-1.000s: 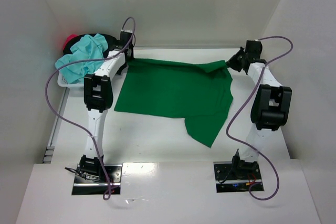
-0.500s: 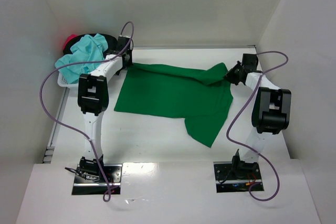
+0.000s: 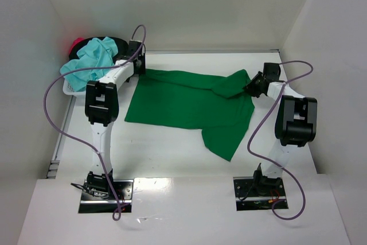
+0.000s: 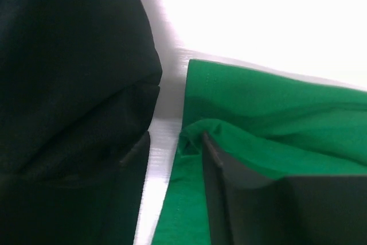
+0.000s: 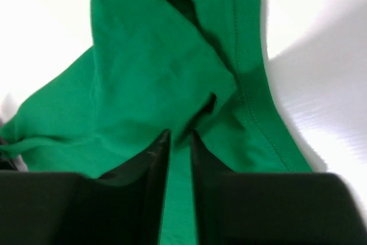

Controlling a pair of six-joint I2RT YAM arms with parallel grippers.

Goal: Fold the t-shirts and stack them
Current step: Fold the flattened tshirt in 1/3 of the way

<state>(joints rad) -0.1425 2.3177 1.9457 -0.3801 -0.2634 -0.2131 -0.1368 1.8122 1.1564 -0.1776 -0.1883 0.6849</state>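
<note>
Green t-shirt (image 3: 189,104) lies spread on the table (image 3: 172,159), one flap reaching toward the arm bases. At its far right corner we find the right gripper (image 3: 251,87) parted by a slit, letting go of a fold of the cloth. Against a second ago it sits lower and further inward, and the corner has come with it, bunched. The left gripper (image 3: 139,72) is at the far left corner, jaws apart with table showing between them, and the hem is crumpled against one finger (image 4: 241,199). Far left, a turquoise t-shirt (image 3: 92,61), a black t-shirt (image 3: 118,43) and pink cloth (image 3: 76,43) are heaped over the white basket (image 3: 67,89).
</note>
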